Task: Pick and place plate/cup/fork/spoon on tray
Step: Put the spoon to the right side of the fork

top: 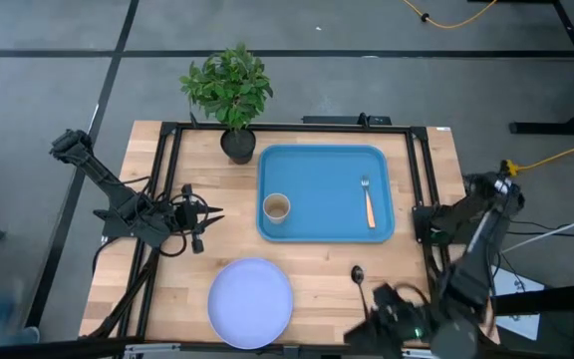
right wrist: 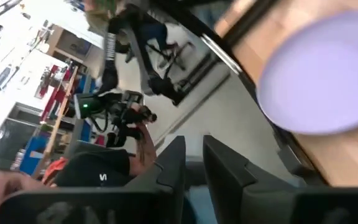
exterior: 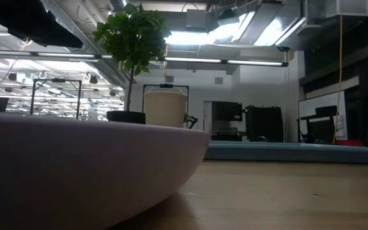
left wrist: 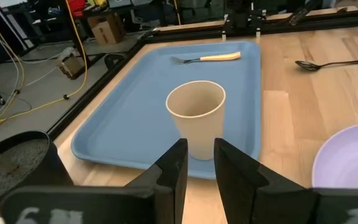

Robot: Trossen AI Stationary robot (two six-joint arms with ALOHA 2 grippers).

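The blue tray (top: 325, 170) lies at the table's far middle. The tan cup (top: 276, 207) stands upright on the tray's near left part, and a fork (top: 368, 202) lies on its right part. The spoon (top: 358, 275) lies on the bare wood near the tray's right corner. The lavender plate (top: 250, 302) rests flat at the table's near edge. My left gripper (top: 210, 213) is slightly open and empty left of the tray, pointing at the cup (left wrist: 196, 118). My right gripper (top: 359, 331) is slightly open and empty at the near edge, right of the plate (right wrist: 322, 81).
A potted plant (top: 231, 100) stands at the far edge, left of the tray's far left corner. A black frame rail (top: 162, 199) runs along the table's left side and another (top: 419, 189) along the right. Bare wood lies between tray and plate.
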